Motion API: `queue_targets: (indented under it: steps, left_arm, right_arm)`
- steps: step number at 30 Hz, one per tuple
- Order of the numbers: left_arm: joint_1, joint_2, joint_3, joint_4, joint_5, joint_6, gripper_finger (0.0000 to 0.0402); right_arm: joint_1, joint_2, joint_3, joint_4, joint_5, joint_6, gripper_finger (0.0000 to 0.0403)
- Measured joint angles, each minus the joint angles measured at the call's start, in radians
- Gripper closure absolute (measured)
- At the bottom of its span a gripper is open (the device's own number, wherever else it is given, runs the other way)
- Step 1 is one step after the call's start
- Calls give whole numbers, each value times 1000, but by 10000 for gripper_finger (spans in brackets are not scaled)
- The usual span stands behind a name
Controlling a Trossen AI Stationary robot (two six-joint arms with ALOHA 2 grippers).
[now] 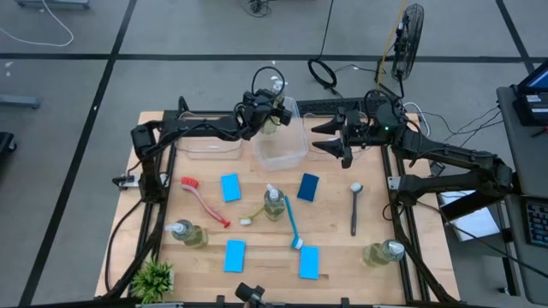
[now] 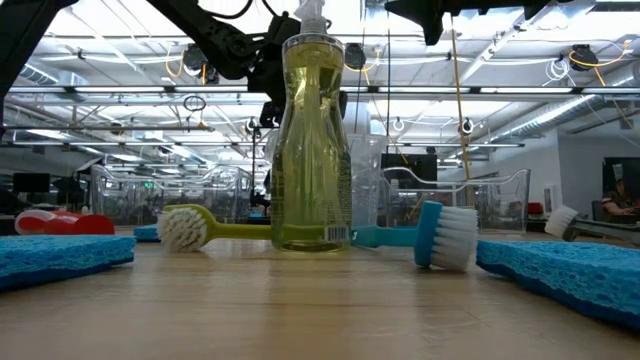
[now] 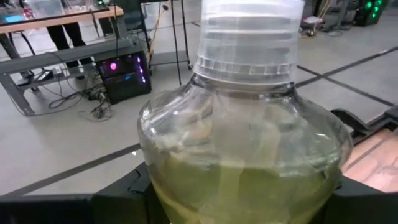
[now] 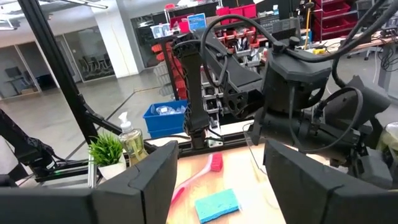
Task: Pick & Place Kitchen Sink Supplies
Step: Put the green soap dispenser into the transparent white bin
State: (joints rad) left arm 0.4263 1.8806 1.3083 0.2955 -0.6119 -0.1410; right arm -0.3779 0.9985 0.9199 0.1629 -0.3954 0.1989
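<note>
At the table's far edge, the left end effector [image 1: 267, 115] grips a pump bottle [image 3: 242, 143], lifted above the clear bin [image 1: 281, 145] for dropping in; the right end effector [image 1: 336, 137] waits open just beside.

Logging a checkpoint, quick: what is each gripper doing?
Left gripper: shut on clear pump bottle of yellow-green liquid.
Right gripper: open, empty.
</note>
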Motion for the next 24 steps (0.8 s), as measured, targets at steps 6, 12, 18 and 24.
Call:
queue_targets:
  steps: [6,12,18,24]
  left_arm:
    - [4,1,0,-12,-2,1,177]
    - [8,1,0,-77,-1,2,158]
    - [8,1,0,-86,0,2,135]
    - [8,1,0,-87,0,4,125]
  right_arm:
    - [0,0,0,-6,0,0,179]
    - [0,0,0,-5,0,-2,181]
    - [0,0,0,-5,0,-2,179]
    - [0,0,0,-4,0,-2,179]
